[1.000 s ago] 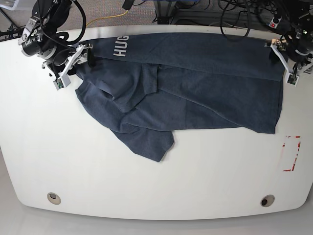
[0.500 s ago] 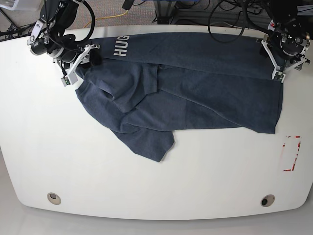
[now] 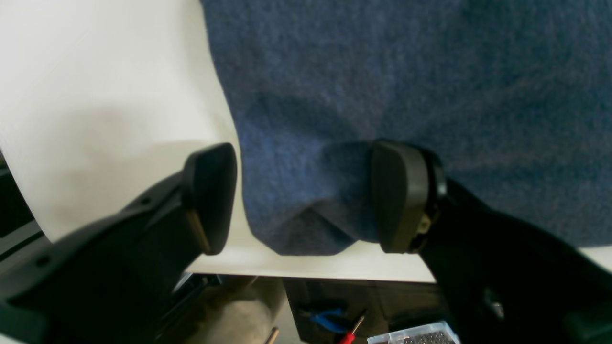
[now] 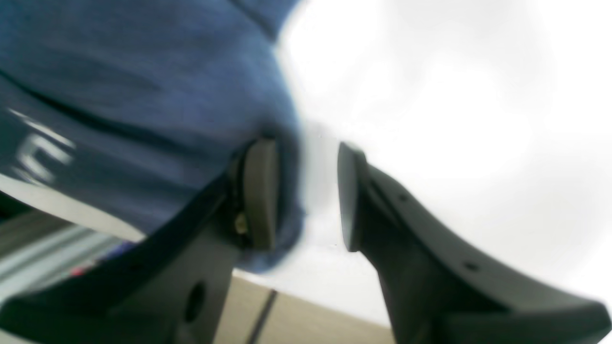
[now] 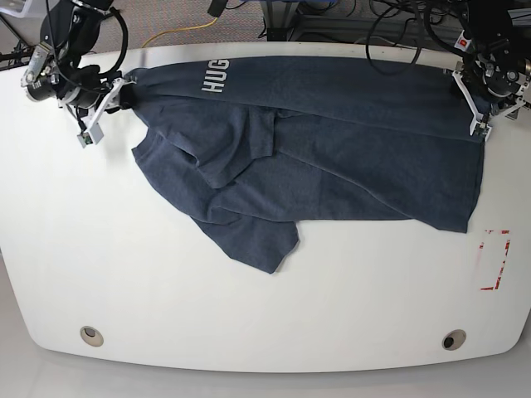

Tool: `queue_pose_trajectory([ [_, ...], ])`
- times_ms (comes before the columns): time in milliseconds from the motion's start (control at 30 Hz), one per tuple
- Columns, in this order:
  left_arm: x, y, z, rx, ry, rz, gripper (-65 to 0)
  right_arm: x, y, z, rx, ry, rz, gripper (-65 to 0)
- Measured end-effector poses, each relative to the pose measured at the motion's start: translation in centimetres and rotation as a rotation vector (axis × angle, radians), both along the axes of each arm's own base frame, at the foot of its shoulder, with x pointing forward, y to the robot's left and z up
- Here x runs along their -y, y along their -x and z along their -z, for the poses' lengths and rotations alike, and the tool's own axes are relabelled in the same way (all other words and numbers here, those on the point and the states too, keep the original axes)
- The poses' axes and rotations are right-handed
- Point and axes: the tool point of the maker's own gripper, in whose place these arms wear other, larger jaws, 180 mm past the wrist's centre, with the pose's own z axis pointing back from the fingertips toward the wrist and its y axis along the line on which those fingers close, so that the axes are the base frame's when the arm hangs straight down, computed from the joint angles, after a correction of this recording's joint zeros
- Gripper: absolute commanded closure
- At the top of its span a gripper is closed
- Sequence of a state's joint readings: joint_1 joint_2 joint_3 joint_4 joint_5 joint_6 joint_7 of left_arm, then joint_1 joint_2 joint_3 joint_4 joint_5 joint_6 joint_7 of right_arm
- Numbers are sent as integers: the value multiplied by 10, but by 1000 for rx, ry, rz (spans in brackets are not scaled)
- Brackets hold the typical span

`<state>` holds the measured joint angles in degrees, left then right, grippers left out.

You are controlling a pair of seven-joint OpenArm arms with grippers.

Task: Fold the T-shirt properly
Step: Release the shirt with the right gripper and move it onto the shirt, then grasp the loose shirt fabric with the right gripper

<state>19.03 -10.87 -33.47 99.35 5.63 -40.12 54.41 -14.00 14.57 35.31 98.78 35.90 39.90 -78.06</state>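
Note:
The dark navy T-shirt (image 5: 348, 141) lies wrinkled along the far side of the white table (image 5: 249, 315), a lower flap folded toward the middle. The white letters "HUG" (image 5: 215, 76) show near its far left corner. My right gripper (image 5: 126, 87) is at that corner. In the right wrist view its jaws (image 4: 306, 196) stand narrowly apart, with the shirt's edge (image 4: 119, 95) draped around one pad (image 4: 260, 191). My left gripper (image 5: 465, 83) is at the far right corner. In the left wrist view it (image 3: 303, 198) is wide open and straddles the shirt's corner (image 3: 406, 71) at the table edge.
A red tape mark (image 5: 496, 259) sits near the right edge. Two round holes (image 5: 91, 335) (image 5: 453, 339) are by the front edge. Cables and gear lie beyond the far edge. Blue pliers (image 3: 325, 320) lie below the table.
The right gripper moved outward. The shirt shifted slightly to the right, and the top edge lies straighter.

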Motion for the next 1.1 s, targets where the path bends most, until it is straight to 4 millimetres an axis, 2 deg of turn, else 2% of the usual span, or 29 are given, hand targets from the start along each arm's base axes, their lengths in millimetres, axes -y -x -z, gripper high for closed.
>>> queue_pose_trajectory([
  [67, 0, 0, 0, 1, 0, 0, -407, 9, 1, -1, -8, 30, -1, -201],
  [167, 2, 3, -3, 4, -9, 8, -407, 10, -2, -7, 10, 40, -11, -201],
  [300, 7, 8, -6, 0, -16, 17, -407, -9, -17, -33, 117, 1, -54, -212],
  [367, 8, 8, -6, -4, -18, 18, -407, -24, -27, -44, 179, -41, -64, -271],
  [500, 8, 6, -7, 1, -18, 19, -407, -42, -33, -40, 186, -88, -50, -452],
  [567, 8, 6, -7, -1, -18, 19, -407, -55, -43, -43, 204, -107, -80, -504],
  [767, 8, 7, -6, -2, -18, 19, -407, -98, -71, -53, 260, -153, -172, -501],
  [1000, 8, 7, -6, -2, -18, 19, -407, -123, -86, -48, 241, -89, -227, -498],
  [1100, 8, 7, -6, -2, -18, 19, -407, -140, -91, -48, 247, -107, -246, -445],
])
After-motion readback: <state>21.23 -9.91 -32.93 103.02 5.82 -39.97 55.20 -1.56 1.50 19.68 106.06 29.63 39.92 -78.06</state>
